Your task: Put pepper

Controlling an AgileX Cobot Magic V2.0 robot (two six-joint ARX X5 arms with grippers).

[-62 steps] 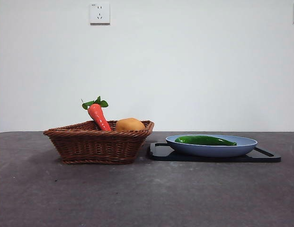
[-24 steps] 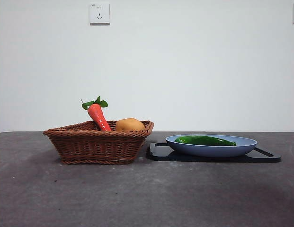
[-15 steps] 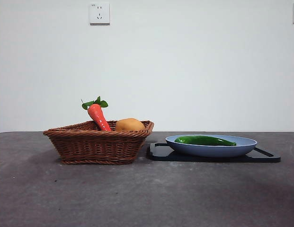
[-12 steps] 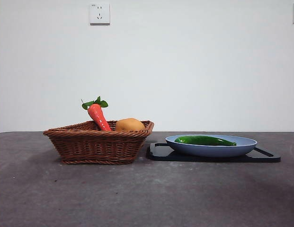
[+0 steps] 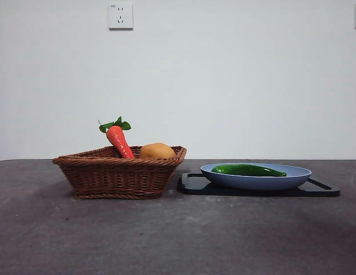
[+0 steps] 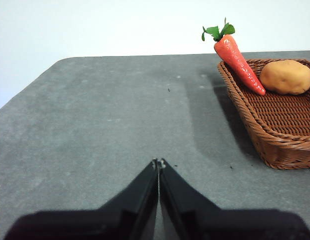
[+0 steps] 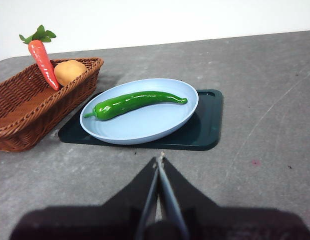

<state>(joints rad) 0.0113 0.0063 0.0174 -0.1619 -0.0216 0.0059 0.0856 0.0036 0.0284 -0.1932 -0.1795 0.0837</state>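
The glossy dark-green pepper lies lengthwise in the blue plate, which rests on a black tray. In the right wrist view the pepper lies across the plate, beyond my right gripper, which is shut and empty above the table. My left gripper is shut and empty over bare table, off to the side of the wicker basket. Neither gripper shows in the front view.
The wicker basket stands left of the tray and holds a red-orange carrot with green leaves and a tan potato. A grey wall with a socket stands behind the table.
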